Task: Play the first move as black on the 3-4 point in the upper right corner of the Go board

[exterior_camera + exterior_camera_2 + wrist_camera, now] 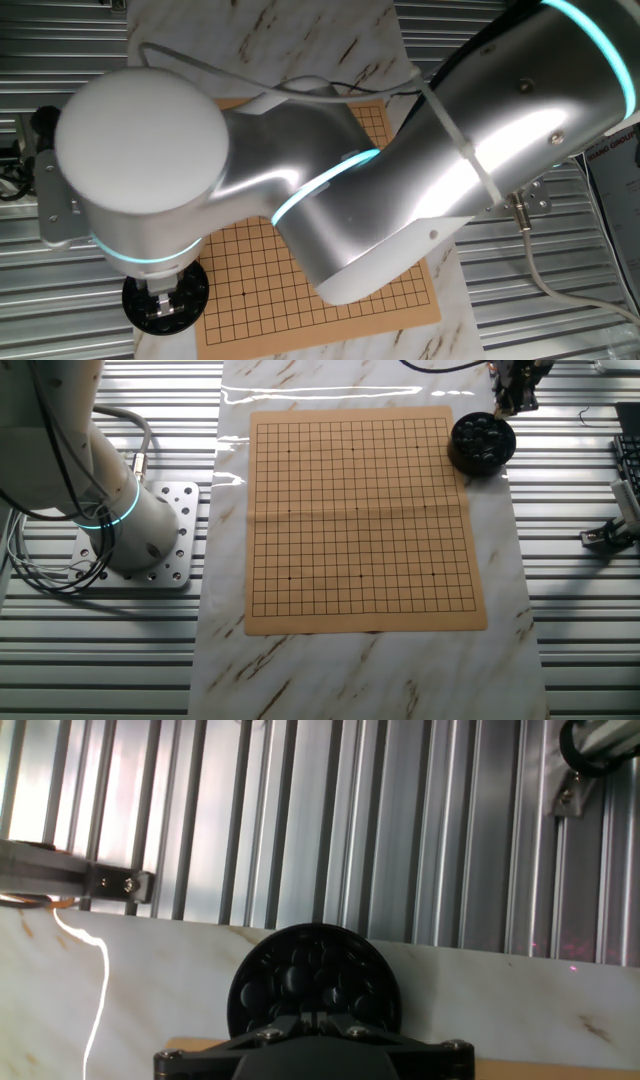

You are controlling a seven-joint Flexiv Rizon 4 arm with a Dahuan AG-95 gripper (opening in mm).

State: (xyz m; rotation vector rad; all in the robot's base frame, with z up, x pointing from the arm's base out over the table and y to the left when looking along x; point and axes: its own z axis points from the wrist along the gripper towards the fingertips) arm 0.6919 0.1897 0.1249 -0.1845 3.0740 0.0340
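Observation:
The Go board (360, 520) lies on the marble sheet with no stones on its grid; the arm hides much of it in one fixed view, where part of the board (255, 270) shows. A round black bowl (482, 442) beside one board corner holds several black stones (312, 972). My gripper (318, 1016) hangs just above the bowl (260, 990), fingertips drawn together over the heap. Dark tips against dark stones hide whether a stone sits between them. In the fixed views, the gripper (163, 298) (510, 398) stands over the bowl (195, 300).
A white marble sheet (360, 670) lies under the board, on a ribbed metal table (580, 610). The arm's base (120, 530) is bolted left of the board. A cable (90, 980) hangs above the marble near the bowl. A metal bracket (110, 878) sits on the ribs.

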